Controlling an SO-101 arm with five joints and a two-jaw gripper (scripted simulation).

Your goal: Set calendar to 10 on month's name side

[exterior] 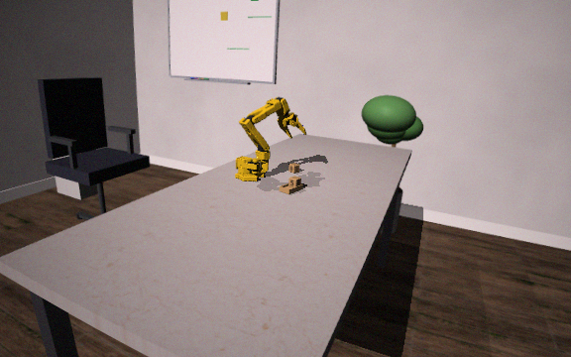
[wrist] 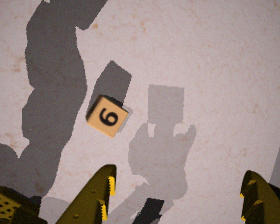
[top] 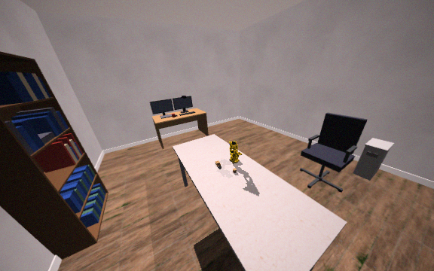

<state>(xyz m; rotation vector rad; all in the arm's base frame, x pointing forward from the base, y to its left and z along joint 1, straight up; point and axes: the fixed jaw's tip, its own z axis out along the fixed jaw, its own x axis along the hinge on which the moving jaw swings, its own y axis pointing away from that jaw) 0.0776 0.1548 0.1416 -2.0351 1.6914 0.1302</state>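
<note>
A loose wooden cube [top: 234, 171] [exterior: 293, 169] [wrist: 108, 116] lies on the table apart from the tray. Its upper face shows a dark 6 or 9, turned sideways in the wrist view. The small wooden tray [top: 219, 165] [exterior: 288, 190] stands on the table. A second cube [exterior: 294, 181] is at the tray, with a 5 on the side toward the exterior camera; whether it is flat on the tray's floor is too small to tell. My gripper [exterior: 298, 135] [wrist: 179, 171] is open and empty, high above the table. The loose cube is ahead of the left jaw in the wrist view. The month's name is not readable.
The yellow arm's base [exterior: 251, 170] stands at the table's edge, beside the cubes and tray. Shadows of the arm [top: 252, 187] [wrist: 56, 90] fall across the white table [top: 277, 226] [exterior: 191, 248]. A chair [top: 328, 150] [exterior: 94, 154] stands beyond the table edge on the base's side.
</note>
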